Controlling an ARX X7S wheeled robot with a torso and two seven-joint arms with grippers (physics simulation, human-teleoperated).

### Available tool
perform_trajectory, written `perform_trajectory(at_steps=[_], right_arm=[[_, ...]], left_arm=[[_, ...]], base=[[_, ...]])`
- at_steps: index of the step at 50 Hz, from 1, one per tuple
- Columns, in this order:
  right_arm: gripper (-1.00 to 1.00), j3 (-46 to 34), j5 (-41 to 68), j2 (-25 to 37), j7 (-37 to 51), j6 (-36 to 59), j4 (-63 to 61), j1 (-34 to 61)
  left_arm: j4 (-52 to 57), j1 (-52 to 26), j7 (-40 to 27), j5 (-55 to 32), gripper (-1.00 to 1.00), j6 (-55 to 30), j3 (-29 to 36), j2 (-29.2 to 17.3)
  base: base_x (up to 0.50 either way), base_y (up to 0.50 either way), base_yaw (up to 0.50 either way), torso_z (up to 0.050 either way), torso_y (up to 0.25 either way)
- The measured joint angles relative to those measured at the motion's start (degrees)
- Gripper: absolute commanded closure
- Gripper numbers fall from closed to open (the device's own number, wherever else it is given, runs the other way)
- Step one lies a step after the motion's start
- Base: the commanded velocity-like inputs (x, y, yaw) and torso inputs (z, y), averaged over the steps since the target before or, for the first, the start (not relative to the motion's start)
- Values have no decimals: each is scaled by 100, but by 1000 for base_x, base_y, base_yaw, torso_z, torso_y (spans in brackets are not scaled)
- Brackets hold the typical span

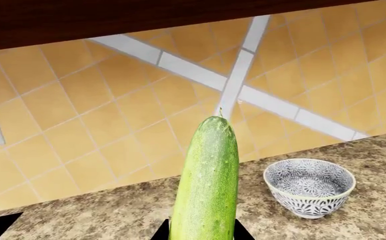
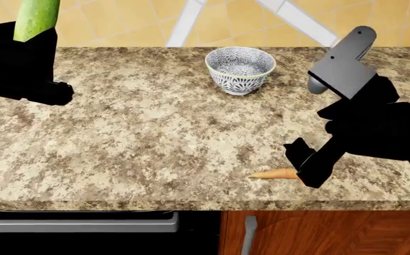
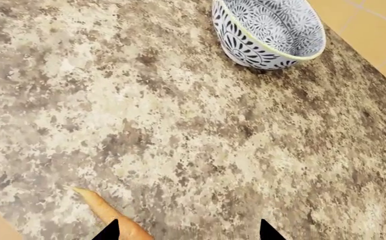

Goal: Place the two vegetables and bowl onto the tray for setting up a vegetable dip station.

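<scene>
Left gripper (image 2: 31, 40) upper left of head view, closed around cucumber (image 1: 206, 185), lifted clear of counter (image 2: 141, 133); cucumber juts up out of its grip. Bowl (image 2: 240, 69) upright at top centre of head view, near tiled wall (image 1: 99, 110). Right gripper (image 2: 306, 164) low at lower right, jaws spread, one fingertip (image 3: 109, 232) over carrot (image 2: 276, 173); carrot lies near counter's front edge. Tray out of view.
</scene>
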Motion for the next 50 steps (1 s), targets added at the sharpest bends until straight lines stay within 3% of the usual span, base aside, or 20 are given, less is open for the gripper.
perform_trajectory(at_steps=[50], right_arm=[[-100, -987, -945, -167, -980, -451, -93, -299]], left_arm=[[13, 261, 128, 172, 100, 114, -58, -53]], base=[[0, 0, 0, 0, 0]])
